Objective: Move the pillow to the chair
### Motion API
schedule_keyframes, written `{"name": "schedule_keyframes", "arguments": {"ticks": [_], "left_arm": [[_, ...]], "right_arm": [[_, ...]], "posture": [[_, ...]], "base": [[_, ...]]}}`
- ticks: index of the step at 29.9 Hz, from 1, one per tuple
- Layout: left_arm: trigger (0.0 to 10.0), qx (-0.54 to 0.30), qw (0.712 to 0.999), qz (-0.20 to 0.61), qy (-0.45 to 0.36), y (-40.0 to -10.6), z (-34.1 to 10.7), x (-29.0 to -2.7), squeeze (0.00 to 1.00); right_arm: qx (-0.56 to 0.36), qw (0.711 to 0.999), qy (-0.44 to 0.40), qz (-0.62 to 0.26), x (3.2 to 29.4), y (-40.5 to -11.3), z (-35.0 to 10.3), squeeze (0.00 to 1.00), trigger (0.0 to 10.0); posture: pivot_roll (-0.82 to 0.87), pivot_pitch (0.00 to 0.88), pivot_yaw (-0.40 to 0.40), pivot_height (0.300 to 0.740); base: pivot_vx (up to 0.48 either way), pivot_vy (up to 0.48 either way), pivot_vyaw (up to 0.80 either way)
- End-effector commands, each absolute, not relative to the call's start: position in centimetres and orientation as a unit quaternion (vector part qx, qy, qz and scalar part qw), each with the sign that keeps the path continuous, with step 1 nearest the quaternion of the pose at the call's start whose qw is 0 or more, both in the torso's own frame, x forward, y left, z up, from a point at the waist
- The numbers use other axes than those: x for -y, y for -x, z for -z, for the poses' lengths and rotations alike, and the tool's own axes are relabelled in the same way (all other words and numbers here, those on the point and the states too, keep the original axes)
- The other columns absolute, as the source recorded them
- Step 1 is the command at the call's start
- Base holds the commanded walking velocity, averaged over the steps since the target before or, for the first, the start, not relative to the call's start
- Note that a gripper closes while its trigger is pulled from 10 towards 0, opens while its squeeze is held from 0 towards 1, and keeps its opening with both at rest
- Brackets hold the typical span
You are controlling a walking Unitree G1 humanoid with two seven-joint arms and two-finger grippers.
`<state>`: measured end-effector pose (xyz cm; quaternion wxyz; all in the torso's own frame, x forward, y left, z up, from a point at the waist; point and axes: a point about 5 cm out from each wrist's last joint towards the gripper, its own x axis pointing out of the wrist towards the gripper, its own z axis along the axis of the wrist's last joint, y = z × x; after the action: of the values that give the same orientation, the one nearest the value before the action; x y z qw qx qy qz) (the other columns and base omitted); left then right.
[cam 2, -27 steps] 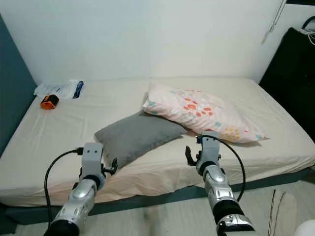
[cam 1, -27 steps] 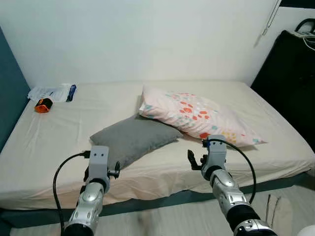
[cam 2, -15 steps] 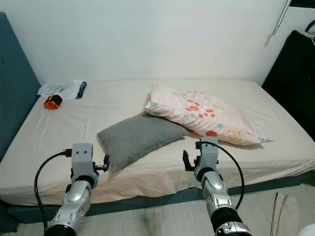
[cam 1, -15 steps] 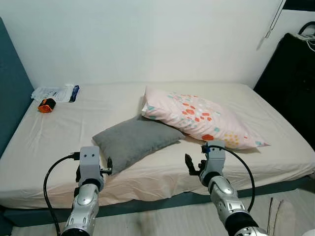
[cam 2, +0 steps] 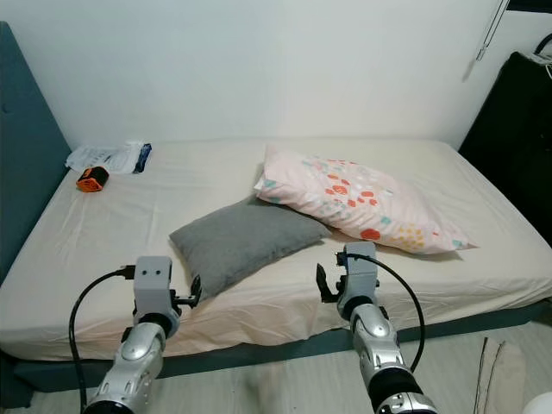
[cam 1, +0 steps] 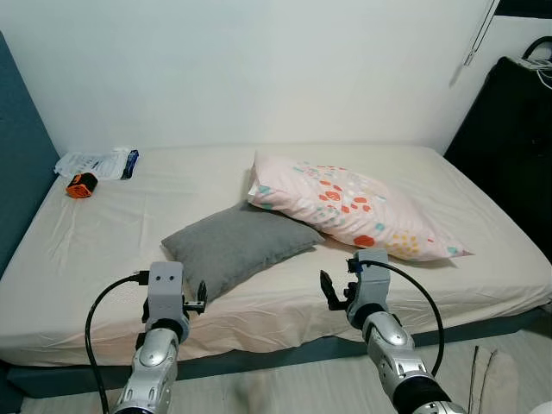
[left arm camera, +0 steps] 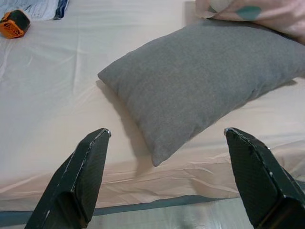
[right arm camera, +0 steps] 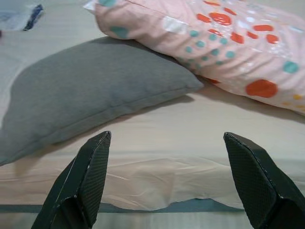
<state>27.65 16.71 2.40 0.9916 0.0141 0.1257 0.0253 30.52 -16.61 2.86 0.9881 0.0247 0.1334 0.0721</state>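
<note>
Two pillows lie on the bed (cam 1: 112,241). A grey pillow (cam 1: 235,246) sits near the front edge. Behind it to the right a pink pillow (cam 1: 349,207) with red and teal spots rests partly on it. Both arms are raised before the bed's front edge. My left gripper (left arm camera: 167,131) is open and faces the grey pillow (left arm camera: 200,81), a short way from it. My right gripper (right arm camera: 167,135) is open too, looking at where the grey pillow (right arm camera: 95,90) meets the pink one (right arm camera: 228,43). Neither holds anything.
An orange and black object (cam 1: 78,185) and a white packet (cam 1: 93,162) lie at the bed's far left corner. A teal panel (cam 1: 17,172) borders the bed on the left. Dark furniture (cam 1: 509,129) stands at the right. A strip of floor (cam 1: 285,392) runs before the bed.
The view has shifted slightly, so the camera moved. Both arms sit almost where they were in front of the bed. The pillows lie as before.
</note>
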Motion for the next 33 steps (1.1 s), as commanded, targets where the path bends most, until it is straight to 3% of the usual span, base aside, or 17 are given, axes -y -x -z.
{"name": "schedule_keyframes", "arguments": {"ticks": [1,33], "left_arm": [[10.0,-0.131,0.991,-0.017,-0.027,-27.4,-2.1,-16.6,0.00],[10.0,-0.129,0.991,-0.028,0.000,-26.6,-1.8,-16.1,0.00]], "right_arm": [[-0.138,0.987,-0.025,-0.077,16.3,-30.5,-2.8,0.00,10.0],[-0.140,0.987,-0.021,-0.078,15.0,-29.8,-2.1,0.00,10.0]], "posture": [[-0.03,0.000,-0.061,0.740],[-0.05,0.000,-0.048,0.740]], "base": [[0.000,0.000,0.00],[0.000,0.000,0.00]]}}
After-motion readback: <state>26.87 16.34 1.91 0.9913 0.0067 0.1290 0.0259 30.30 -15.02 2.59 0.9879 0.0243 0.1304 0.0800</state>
